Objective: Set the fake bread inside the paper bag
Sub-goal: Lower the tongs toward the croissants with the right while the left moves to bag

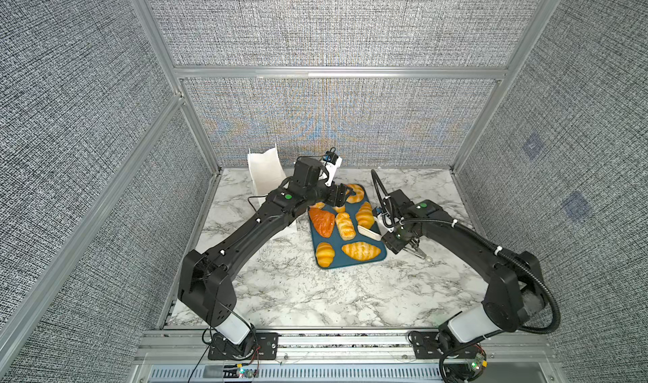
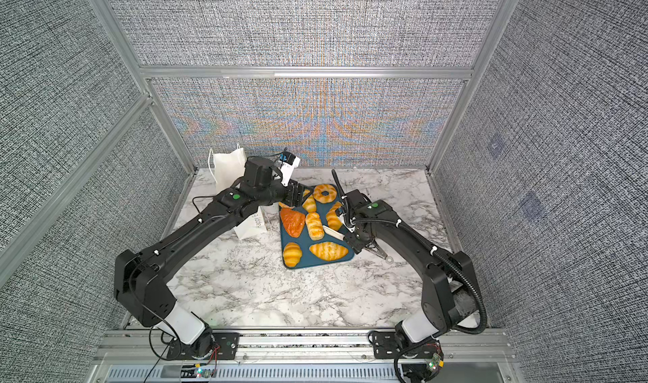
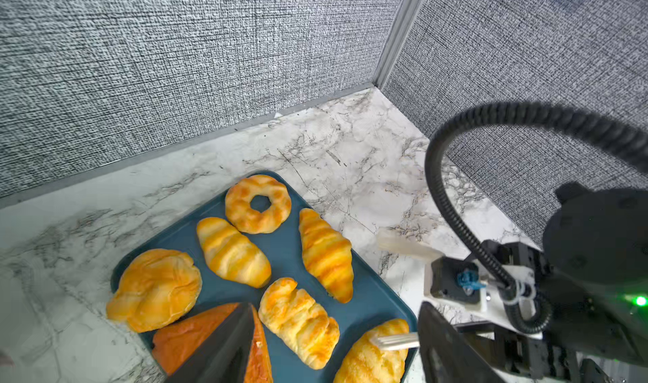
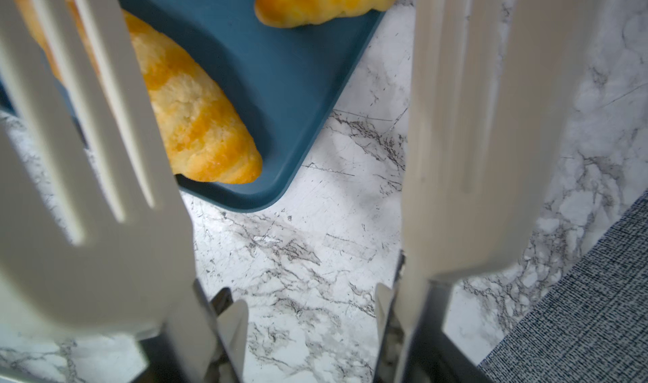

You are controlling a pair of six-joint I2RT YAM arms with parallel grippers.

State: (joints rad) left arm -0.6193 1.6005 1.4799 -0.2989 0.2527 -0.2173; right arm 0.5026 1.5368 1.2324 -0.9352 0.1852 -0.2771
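Marble desk (image 1: 280,286). Bag (image 1: 265,172) stands far left, and its inside can't be seen. Tray (image 3: 284,255) at centre carries eight bread (image 1: 361,251) pieces, so by my judgement nothing is bagged and the whole job is left. Left gripper (image 1: 338,197) hangs over the tray's far left corner, jaws wide, empty. Right gripper (image 1: 387,238), at the tray's right edge, clamps tongs (image 1: 368,231). The blades are spread, pinching no bread.

Paper bag (image 1: 264,169) mostly behind left arm (image 1: 245,230)
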